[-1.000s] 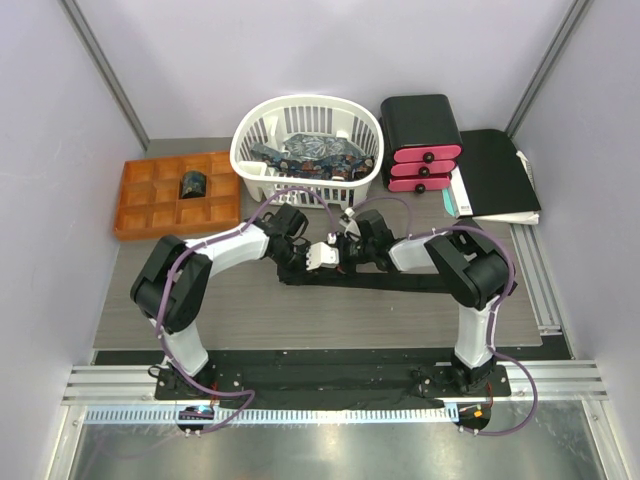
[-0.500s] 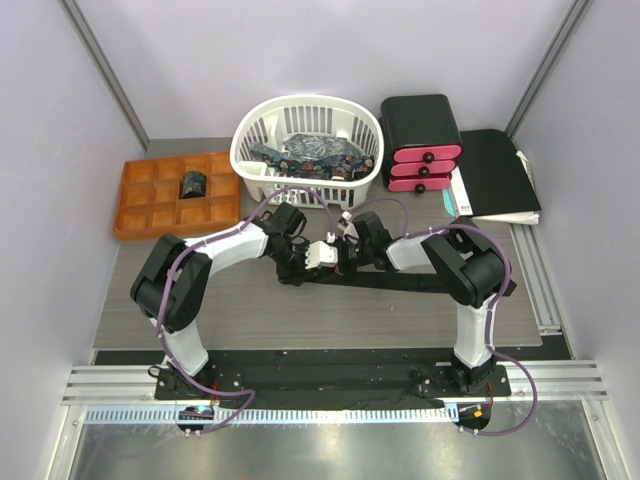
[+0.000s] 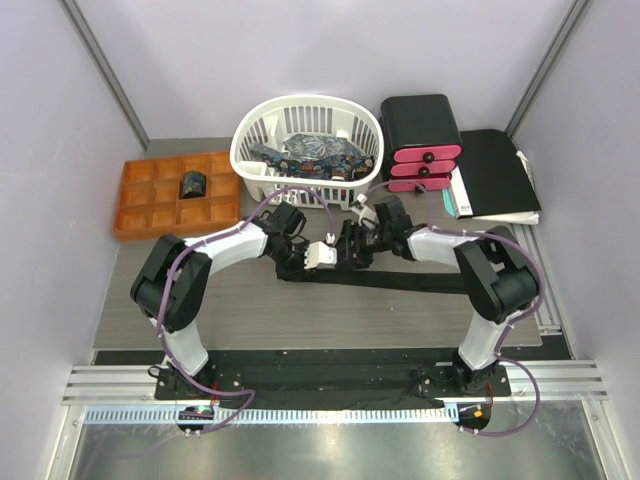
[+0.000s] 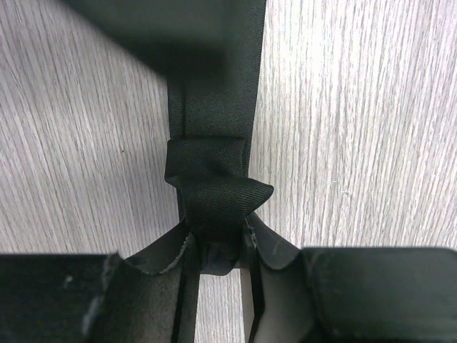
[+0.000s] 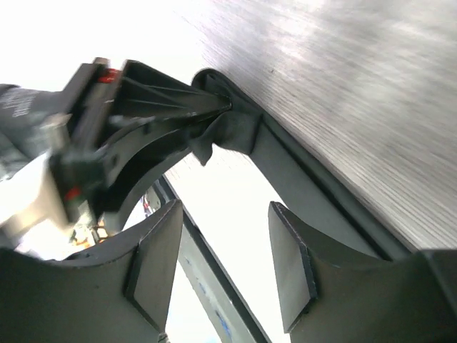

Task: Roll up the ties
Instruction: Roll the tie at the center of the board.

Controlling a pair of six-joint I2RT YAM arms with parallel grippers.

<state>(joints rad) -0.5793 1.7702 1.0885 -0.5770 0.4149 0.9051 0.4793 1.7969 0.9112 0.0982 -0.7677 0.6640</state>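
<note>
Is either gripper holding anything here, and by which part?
The left gripper pinches the black tie at its folded end; the right gripper is open, holding nothing.

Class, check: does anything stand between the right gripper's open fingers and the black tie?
Nothing visible does. The right gripper is open just short of the black tie, whose folded end the left gripper pinches.

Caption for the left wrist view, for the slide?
Left end effector pinches the folded end of the black tie, which lies along the wood-grain table.
</note>
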